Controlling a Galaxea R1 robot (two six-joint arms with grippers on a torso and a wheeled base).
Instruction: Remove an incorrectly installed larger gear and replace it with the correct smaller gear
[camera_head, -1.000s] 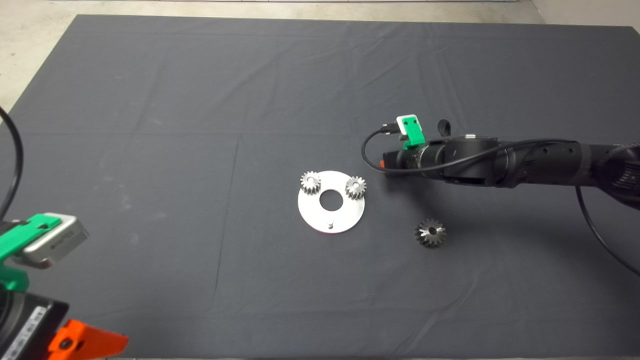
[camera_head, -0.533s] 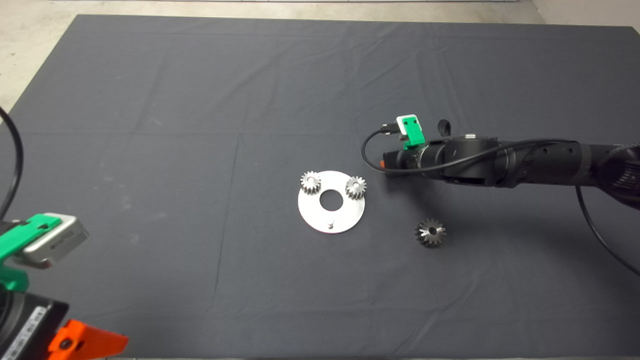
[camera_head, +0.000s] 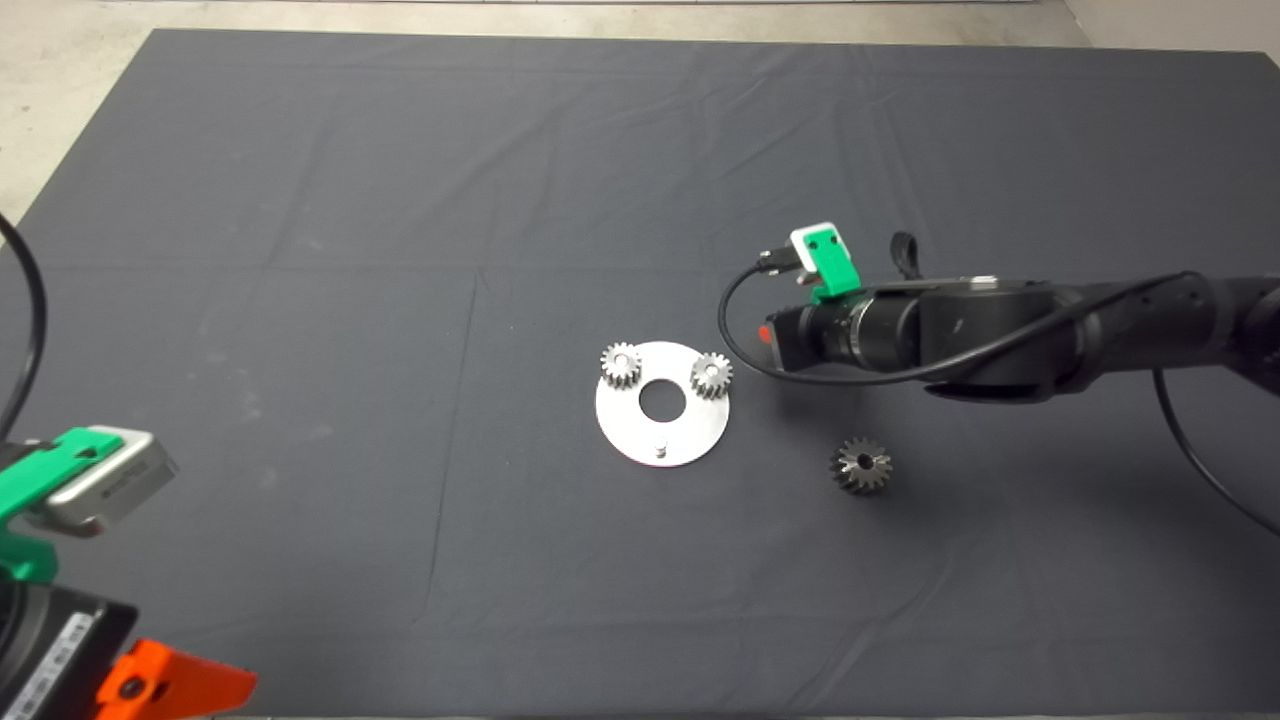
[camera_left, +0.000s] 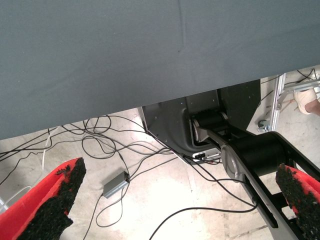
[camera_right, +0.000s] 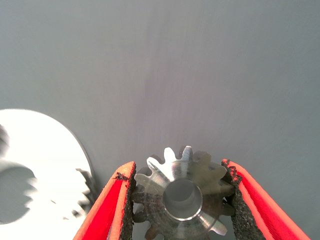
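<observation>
My right gripper (camera_right: 176, 167) is shut on the smaller gear (camera_right: 182, 197), a steel gear with a round centre hole, and holds it above the mat just right of the round steel plate (camera_right: 40, 145). In the head view the right gripper (camera_head: 770, 335) is mostly hidden under its arm and the held gear does not show. The plate (camera_head: 690, 430) carries two small gears (camera_head: 620, 365) (camera_head: 711, 374) and a bare pin (camera_head: 659, 449). The larger gear (camera_head: 860, 465) lies on the mat right of the plate. My left gripper (camera_head: 150, 690) is parked at the lower left, open and empty.
The dark mat (camera_head: 400, 200) covers the table. The left wrist view shows the mat's edge (camera_left: 150, 60), the robot's base (camera_left: 200, 125) and several cables on the floor beyond it.
My right arm has risen and drawn a little to the right with the gear in its fingers. The plate, the gears on it and the loose gear have not moved.
</observation>
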